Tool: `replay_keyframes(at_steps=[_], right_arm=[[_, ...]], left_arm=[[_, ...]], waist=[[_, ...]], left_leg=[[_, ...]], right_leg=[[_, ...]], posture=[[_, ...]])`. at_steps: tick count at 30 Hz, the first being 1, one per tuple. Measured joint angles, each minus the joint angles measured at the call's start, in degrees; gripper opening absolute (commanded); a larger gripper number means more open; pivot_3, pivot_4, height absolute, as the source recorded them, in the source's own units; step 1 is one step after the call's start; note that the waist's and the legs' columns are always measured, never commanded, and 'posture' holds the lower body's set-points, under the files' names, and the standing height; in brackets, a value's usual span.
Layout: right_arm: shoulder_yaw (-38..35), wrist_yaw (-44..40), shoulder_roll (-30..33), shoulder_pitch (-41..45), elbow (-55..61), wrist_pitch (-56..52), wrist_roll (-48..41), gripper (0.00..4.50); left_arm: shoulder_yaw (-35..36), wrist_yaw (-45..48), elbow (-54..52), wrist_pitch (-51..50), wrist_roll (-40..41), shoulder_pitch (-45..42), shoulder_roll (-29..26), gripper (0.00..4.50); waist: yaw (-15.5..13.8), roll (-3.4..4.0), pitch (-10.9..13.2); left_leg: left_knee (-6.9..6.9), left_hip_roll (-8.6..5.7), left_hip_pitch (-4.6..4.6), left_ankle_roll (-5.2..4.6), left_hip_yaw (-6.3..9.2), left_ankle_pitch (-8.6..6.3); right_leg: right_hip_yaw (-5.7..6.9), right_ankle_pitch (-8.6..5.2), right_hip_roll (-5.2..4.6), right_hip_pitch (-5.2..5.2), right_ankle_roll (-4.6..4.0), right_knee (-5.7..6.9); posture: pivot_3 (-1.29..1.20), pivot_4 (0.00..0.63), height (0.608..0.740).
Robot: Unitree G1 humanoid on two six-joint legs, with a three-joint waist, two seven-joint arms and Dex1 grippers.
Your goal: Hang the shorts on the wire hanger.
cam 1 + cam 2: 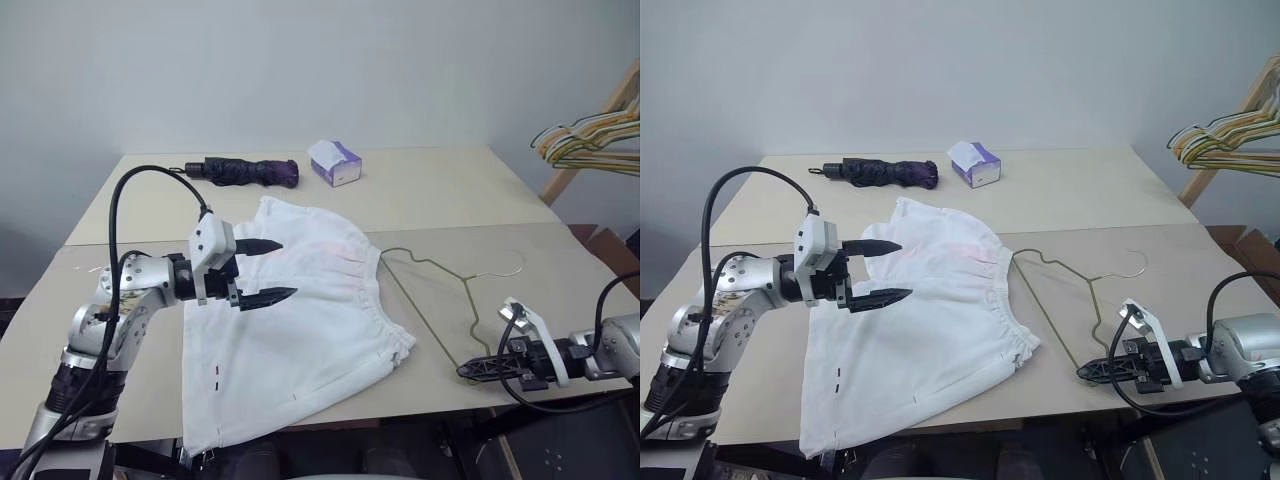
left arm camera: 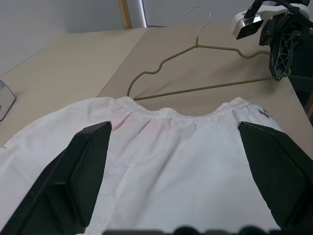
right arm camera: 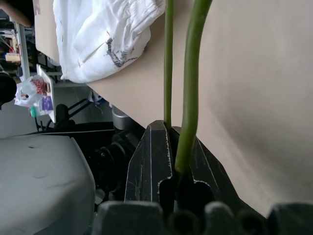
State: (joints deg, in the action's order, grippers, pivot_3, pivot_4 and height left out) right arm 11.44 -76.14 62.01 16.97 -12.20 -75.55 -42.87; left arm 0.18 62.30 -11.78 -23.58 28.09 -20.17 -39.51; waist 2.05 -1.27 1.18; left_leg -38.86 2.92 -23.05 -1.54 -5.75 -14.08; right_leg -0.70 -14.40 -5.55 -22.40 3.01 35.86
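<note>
Tabletop (image 1: 480,190): beige, carries all task items.
Shorts (image 1: 300,340): white, spread flat directly under the left pincer, hem overhanging the near edge, waistband facing the right pincer.
Wire hanger (image 1: 440,275): flat between shorts and right pincer, one shoulder tucked at the waistband.
Left pincer (image 1: 262,271): jaws wide, empty, hovering over the shorts.
Right pincer (image 1: 1095,369): clamped on the wire hanger's lower corner at the table edge.
Risk: thin wire may twist or slip in the grip; a lift may drag the overhanging shorts off.
Umbrella (image 1: 245,172), tissue box (image 1: 335,162): well beyond the left pincer, no obstruction.
Hanger bunch (image 1: 590,140): beyond the right pincer, not involved.
</note>
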Motion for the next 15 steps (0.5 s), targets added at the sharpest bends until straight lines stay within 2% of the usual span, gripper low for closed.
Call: replay_keyframes(at_steps=[6,10,15], right_arm=[[0.3,-3.4,1.4,-0.6,2.9,0.5,-0.1,0.0],[4.2,-6.3,3.5,-0.7,5.1,3.2,2.4,0.0],[12.2,-7.9,2.4,8.1,0.2,6.1,9.7,0.0]], left_arm=[[0.4,-0.4,-0.2,-0.1,1.0,0.0,0.3,4.47],[0.3,-0.6,-0.1,0.5,0.2,0.2,0.5,4.47],[-0.9,-1.0,-0.2,1.1,-0.3,0.2,1.7,4.47]], waist=[[-0.1,0.0,0.0],[-0.4,0.01,0.0],[-0.1,0.05,0.0]], left_leg=[[-0.01,0.0,0.01,0.0,0.02,0.0],[-0.01,0.0,0.02,0.0,-0.01,0.0],[-0.03,-0.01,0.1,0.0,-0.12,0.0]], right_leg=[[0.0,0.0,0.0,0.01,0.01,0.01],[0.0,0.0,0.0,0.0,0.02,0.0],[-0.04,0.0,0.0,0.03,0.02,0.04]], posture=[[-0.01,0.0,0.74],[-0.01,0.0,0.74],[0.0,0.0,0.74]])
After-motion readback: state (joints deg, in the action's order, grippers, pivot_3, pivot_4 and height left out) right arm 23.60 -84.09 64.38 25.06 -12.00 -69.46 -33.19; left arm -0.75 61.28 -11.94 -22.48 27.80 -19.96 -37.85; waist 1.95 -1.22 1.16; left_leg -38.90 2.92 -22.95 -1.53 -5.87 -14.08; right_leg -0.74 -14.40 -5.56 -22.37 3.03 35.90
